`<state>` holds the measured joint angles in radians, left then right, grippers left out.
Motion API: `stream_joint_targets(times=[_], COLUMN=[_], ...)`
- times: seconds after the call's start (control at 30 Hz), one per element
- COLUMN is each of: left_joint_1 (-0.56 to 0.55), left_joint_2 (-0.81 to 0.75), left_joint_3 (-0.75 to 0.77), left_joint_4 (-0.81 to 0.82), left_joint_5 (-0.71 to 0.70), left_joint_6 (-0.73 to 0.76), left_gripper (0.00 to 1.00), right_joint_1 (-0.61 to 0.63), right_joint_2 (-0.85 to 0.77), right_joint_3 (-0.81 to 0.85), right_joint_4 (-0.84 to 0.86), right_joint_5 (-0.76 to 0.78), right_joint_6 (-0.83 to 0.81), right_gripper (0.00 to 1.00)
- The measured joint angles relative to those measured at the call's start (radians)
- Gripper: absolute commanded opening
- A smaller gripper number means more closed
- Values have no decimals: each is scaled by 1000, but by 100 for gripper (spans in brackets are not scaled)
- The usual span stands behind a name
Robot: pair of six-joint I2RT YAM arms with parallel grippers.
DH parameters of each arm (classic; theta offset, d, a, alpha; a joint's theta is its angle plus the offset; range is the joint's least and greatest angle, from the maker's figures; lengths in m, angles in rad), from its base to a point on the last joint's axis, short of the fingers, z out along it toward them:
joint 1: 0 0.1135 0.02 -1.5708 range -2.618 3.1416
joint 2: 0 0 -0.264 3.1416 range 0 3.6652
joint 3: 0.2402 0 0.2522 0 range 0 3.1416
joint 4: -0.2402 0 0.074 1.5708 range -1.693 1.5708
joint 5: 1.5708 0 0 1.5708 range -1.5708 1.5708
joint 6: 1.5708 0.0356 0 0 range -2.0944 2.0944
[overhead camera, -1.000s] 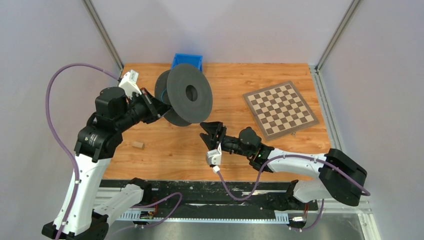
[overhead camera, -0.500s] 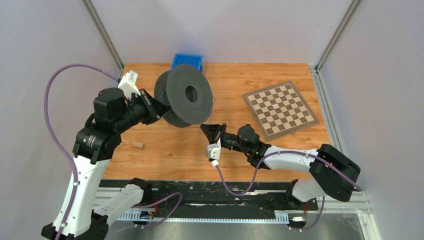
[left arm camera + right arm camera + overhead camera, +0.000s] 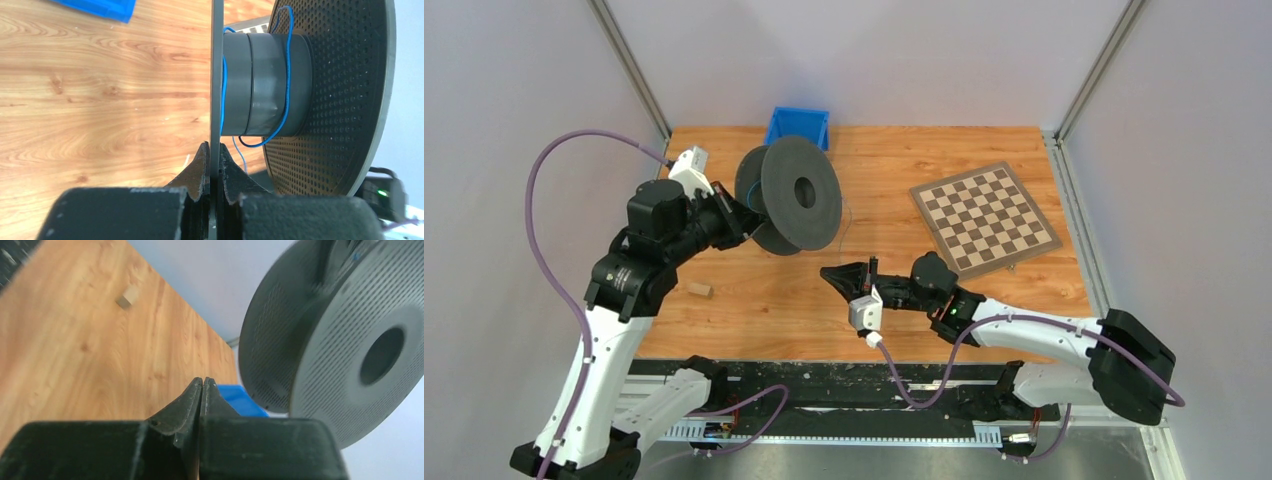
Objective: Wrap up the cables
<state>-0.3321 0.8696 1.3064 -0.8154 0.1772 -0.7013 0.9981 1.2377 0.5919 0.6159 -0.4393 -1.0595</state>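
Blue thread-thin cable [image 3: 288,75]: looped round the hub of the black perforated plastic spool [image 3: 340,100].
Left gripper [image 3: 212,150]: you have it clamped on that spool's flange.
Right gripper [image 3: 202,384]: tips pressed together, over your wooden desk [image 3: 75,350].

— What colour is the spool [image 3: 799,193]?
— Dark grey, its flanges dotted all over with rows of tiny holes. The cable [image 3: 287,75] on its grey hub is bright blue.
— The bin [image 3: 799,125] at the far edge?
— Blue as well.
— And the table [image 3: 754,290]?
— Orange-brown wood grain. The small block [image 3: 700,290] near left is pale tan.
— On the right?
— A chessboard [image 3: 984,218], dark brown and cream checks inside a brown border.
— The hoses [image 3: 530,200]?
— Purple. The left arm [image 3: 599,370] and right arm [image 3: 1034,335] are white with black joints.
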Motion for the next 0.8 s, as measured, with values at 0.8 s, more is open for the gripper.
stream_joint_targets(times=[0.8], left_joint_1=[-81], left_joint_2=[42], left_joint_3=[-228], left_joint_4=[185], left_joint_5=[-70], left_joint_6=[128], left_gripper=[0], right_joint_1=[50], right_joint_2=[179], right_joint_3=[415], right_joint_4=[-44], right_joint_5=[-3], right_joint_6=[856], right_gripper=[0])
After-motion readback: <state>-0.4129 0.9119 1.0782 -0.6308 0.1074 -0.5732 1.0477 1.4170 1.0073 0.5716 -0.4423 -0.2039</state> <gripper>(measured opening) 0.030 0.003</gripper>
